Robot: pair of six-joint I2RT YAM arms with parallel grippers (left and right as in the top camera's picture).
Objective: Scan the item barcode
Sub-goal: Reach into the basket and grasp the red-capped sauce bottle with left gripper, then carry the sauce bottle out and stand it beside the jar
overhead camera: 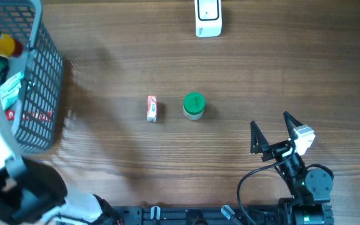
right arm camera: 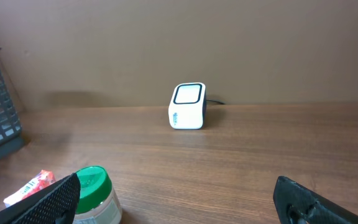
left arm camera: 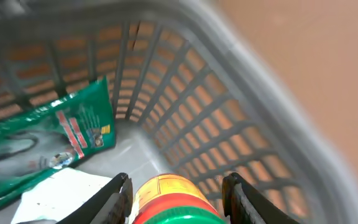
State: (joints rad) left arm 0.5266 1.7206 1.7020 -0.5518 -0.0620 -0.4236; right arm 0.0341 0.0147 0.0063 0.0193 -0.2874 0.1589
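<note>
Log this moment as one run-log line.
left gripper: closed on bottle inside basket | right gripper: open, empty | scanner: nothing held before it

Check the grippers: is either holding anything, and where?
Left gripper looks closed on the yellow-and-red container inside the basket, fingers on its opposite sides. Right gripper is open, holding nothing.

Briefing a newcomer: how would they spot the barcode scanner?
On the wooden table, look along the far edge. The barcode scanner stands alone there: a white box with a dark-framed window, unlike the green-lidded jar and small packet mid-table.
</note>
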